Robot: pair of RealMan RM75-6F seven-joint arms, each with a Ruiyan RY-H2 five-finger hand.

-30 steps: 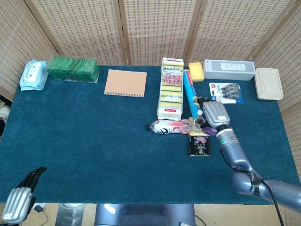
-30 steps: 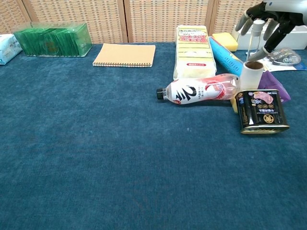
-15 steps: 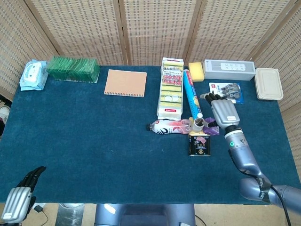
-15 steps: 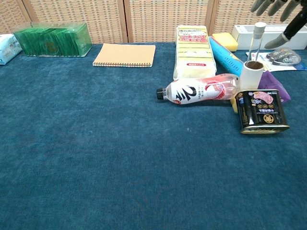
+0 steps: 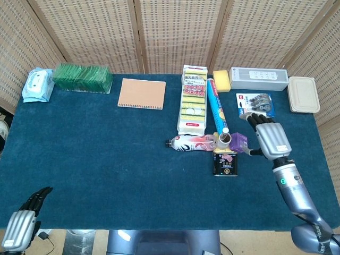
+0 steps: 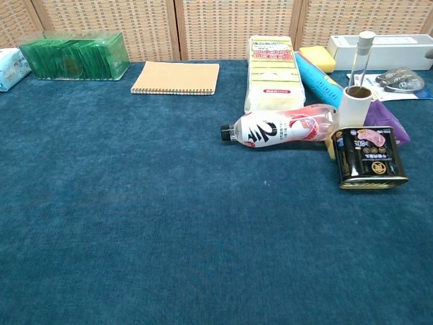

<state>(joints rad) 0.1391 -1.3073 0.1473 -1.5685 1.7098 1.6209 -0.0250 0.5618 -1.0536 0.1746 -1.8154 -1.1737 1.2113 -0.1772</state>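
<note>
I find my right hand (image 5: 272, 139) holding nothing, fingers apart, just right of the upright white cardboard tube (image 5: 224, 140), which stands mid-table behind the black rectangular tin (image 5: 225, 162). The tube's long axis is vertical. My left hand (image 5: 22, 223), fingers extended and empty, sits well apart at the near-left edge.

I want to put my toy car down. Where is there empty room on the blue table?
The whole near half of the table is bare, from the notebook down to the front edge. It is crowded around the bottle and the can, beside the right hand.
</note>
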